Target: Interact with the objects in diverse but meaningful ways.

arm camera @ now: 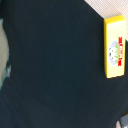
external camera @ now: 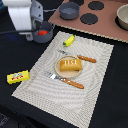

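One flat yellow red-labelled box (arm camera: pixel 116 47); rectangular

Toy kitchen setup: play stovetop (external camera: pixel 92 15); placemat (external camera: pixel 95 75); plate (external camera: pixel 56 67).

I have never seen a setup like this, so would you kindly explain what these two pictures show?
The white machine at the top of the exterior view is a robot arm; its gripper is not clearly visible, so I cannot tell whether anything is held. That picture comes from a camera off the arm. On a striped placemat lie a plate with a bread loaf, a fork, a knife and a banana. A pot holds a tomato. The wrist camera looks down at the yellow box.
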